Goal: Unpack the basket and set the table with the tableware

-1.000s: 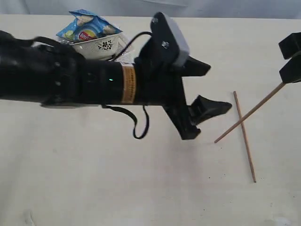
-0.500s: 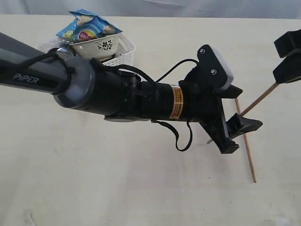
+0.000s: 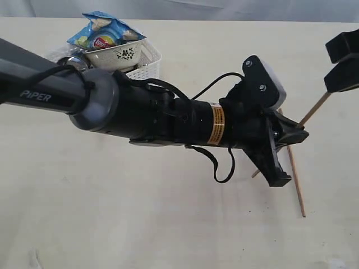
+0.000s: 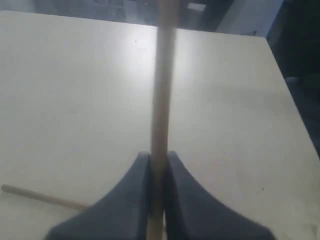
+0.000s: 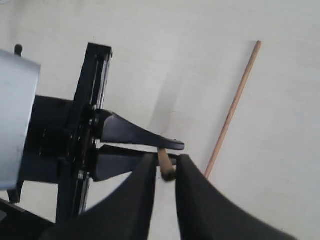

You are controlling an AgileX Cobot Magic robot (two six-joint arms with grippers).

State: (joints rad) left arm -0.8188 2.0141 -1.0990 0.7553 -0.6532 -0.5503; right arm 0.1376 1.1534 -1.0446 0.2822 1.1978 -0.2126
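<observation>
1. black left arm [image 3: 140, 112] stretches across the pale cream table [image 3: 112, 213], past the white lattice plastic basket [image 3: 147, 64]; left gripper [image 4: 158, 156] pinches a tilted brown wooden chopstick [image 3: 317, 106].
2. right gripper [image 5: 166, 160] clamps the same stick's upper end.
3. second chopstick [image 3: 294, 174] lies flat, well apart from the basket.

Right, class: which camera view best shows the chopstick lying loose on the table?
The right wrist view: the loose chopstick shows nearly full length, unobstructed. The exterior view shows its lower part; the left pincer hides the upper part. The left wrist view catches only a short piece.
</observation>
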